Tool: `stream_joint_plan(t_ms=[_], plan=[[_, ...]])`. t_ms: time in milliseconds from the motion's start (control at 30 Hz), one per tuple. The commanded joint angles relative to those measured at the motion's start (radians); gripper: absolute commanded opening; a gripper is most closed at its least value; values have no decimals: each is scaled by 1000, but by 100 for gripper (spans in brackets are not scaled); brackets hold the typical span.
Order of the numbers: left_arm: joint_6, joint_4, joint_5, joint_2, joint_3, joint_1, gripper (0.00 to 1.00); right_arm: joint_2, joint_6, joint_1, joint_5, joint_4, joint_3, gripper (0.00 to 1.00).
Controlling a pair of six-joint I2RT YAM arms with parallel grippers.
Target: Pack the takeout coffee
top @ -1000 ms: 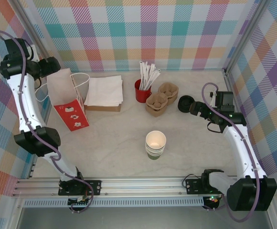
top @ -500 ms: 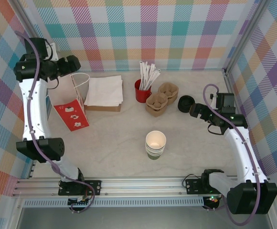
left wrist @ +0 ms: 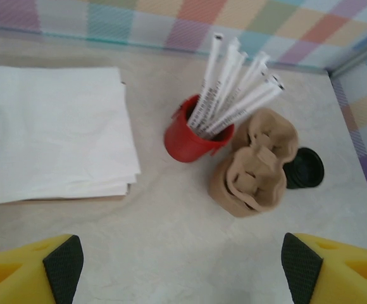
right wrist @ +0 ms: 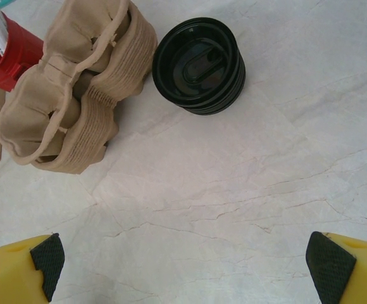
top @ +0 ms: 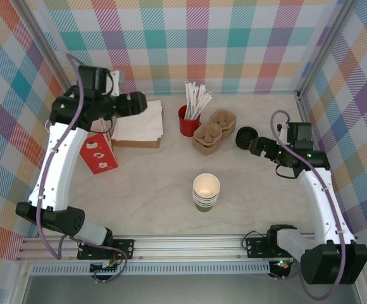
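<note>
1. The takeout coffee (top: 206, 192), a nested stack of cream-white paper cups, is standing upright in the middle of the desk (top: 152, 190), nearest the arm bases and well apart from both hands.
2. The stack is looking light and thin-walled, so a hard squeeze is likely to dent it. The top cup may also lift out of the stack alone.
3. The safest hold is probably low around the outer wall, to carry the whole stack. For a single cup, it is one finger inside the stiffer rolled rim.
4. The red paper bag (top: 101, 155) is standing to the left, partly behind the left arm.
5. The right hand (right wrist: 186, 259) is hovering with its fingers spread wide and gripping nothing, just short of the black lids (right wrist: 199, 65).
6. The tan pulp carriers (right wrist: 76, 88) are sitting beside those lids, touching the red cup of sticks (left wrist: 193, 136).
7. Farthest back, the left hand (left wrist: 180, 269) is hanging above the desk near the white napkins (left wrist: 54, 133), fingers spread and empty.
</note>
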Motion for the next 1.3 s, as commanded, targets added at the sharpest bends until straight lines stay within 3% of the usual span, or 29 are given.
stream_joint_plan(t_ms=[0,367,600,867,1267], plan=[[-54,55,19,-21,-56,-91,82,-10,13,2,-44,-26,40,100],[-138,51,54,-47,-223,-378,77,-5,21,2,-52,-72,46,100],[-246,131,98,-62,-393,-531,69,7,53,1,-62,-58,30,100],[-286,171,135,-31,-453,-614,56,14,64,2,-56,-64,26,100],[-263,95,54,54,-427,-649,42,13,66,2,-53,-70,18,100]])
